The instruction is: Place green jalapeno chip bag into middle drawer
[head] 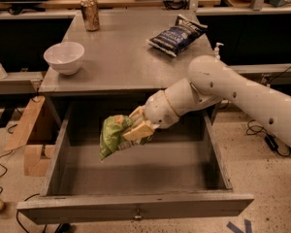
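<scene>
Camera view: my gripper (pixel 135 128) hangs inside the open drawer (pixel 194 205), just below the tabletop (pixel 121 67) edge. It is clamped on the right side of the bag (pixel 111 136), which dangles leftward above the drawer floor, apparently not touching it. I judge this the lowering step. Next I should sink a little toward the drawer's middle, then release so the bag drops clear of the walls
</scene>
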`<state>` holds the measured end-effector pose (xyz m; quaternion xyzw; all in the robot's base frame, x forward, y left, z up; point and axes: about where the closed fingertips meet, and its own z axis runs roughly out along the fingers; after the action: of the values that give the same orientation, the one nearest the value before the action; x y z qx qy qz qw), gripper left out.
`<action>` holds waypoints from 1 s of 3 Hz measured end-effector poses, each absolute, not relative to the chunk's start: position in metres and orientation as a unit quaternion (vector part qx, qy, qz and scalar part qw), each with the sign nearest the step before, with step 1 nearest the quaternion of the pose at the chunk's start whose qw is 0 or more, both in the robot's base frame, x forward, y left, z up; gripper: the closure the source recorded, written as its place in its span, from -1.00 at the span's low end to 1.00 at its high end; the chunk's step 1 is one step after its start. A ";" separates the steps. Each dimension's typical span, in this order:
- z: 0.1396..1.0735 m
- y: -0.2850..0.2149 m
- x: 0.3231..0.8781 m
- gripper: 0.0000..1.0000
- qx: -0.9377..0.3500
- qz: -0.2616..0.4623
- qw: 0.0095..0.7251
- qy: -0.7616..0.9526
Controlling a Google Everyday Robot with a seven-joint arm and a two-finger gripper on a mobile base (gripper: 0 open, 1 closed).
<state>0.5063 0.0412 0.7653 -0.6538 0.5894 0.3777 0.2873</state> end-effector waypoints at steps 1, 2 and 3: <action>0.762 0.043 0.505 0.69 -0.656 0.380 0.284 0.587; 0.761 0.045 0.504 0.22 -0.657 0.381 0.283 0.586; 0.761 0.047 0.503 -0.24 -0.657 0.382 0.281 0.585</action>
<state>0.5029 0.0469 0.7610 -0.6574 0.5850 0.3825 0.2815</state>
